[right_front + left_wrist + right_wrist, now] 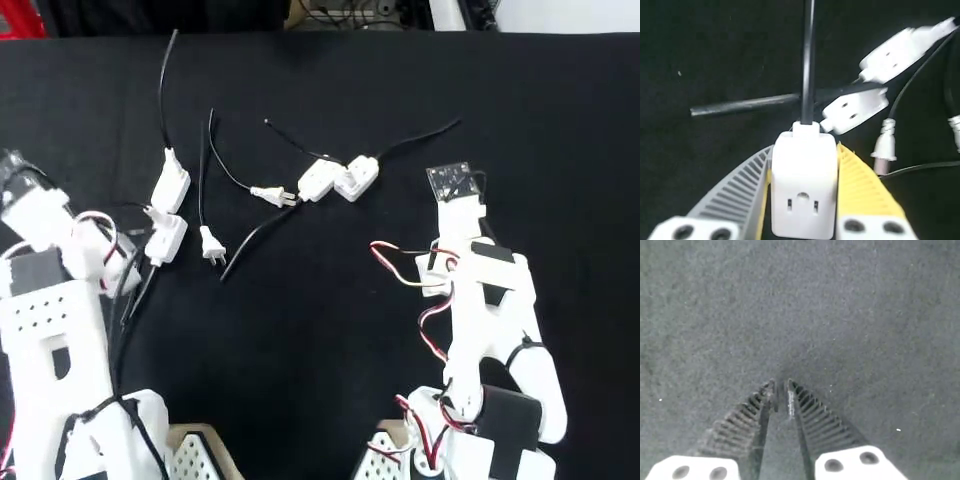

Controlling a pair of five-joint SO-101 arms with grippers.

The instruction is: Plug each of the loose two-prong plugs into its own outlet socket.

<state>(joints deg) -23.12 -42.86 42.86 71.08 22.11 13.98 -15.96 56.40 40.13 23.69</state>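
My left gripper (pixel 805 148) is shut on a white outlet socket (pixel 802 195), whose black cord (pixel 808 60) runs away from it. Just beyond lie two more white sockets (pixel 890 55) (pixel 856 109) and a white plug (pixel 885 146). In the high view those two sockets (pixel 170 185) (pixel 165 238) lie by the left arm (pixel 45 300), with a loose two-prong plug (pixel 212 245) beside them. Another plug (pixel 272 195) lies prongs-first against a pair of sockets (pixel 318 180) (pixel 357 177) at mid-table. My right gripper (pixel 781 390) is shut, with nothing in it, over bare black cloth.
Black cloth (pixel 330 330) covers the table. Thin black cords (pixel 162 90) trail toward the back edge. A cut cord end (pixel 740 105) lies across the left wrist view. The right arm (pixel 480 290) stands right of the paired sockets. Open cloth lies between the arms.
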